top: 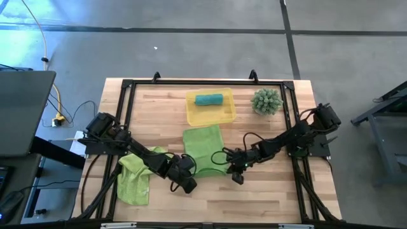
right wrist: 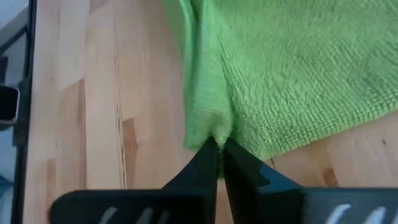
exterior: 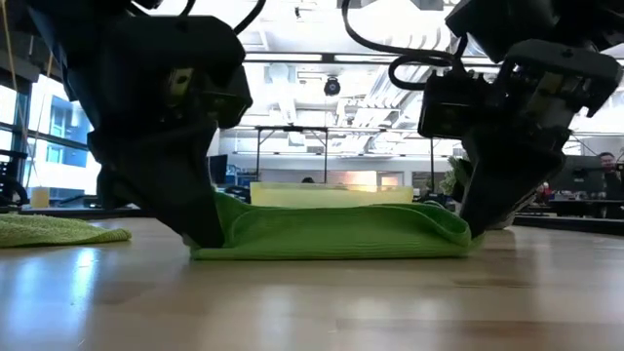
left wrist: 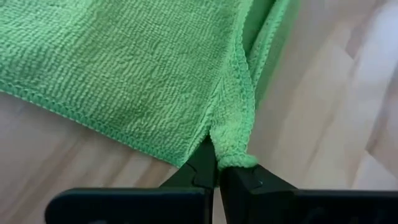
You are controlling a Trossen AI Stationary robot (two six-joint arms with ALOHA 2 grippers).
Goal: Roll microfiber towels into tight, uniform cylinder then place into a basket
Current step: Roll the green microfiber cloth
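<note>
Tabletop [top: 267, 191] — pale wood slats | both pincers clenched on flat lime towel [top: 203, 145] | room — bright workshop

Both arms reach low toward the table's middle, left gripper [top: 184, 180] and right gripper [top: 236, 170] each pinched shut, fingertips down at the near side.

spiky green plant [top: 266, 101], wooden table [top: 267, 191]
</note>
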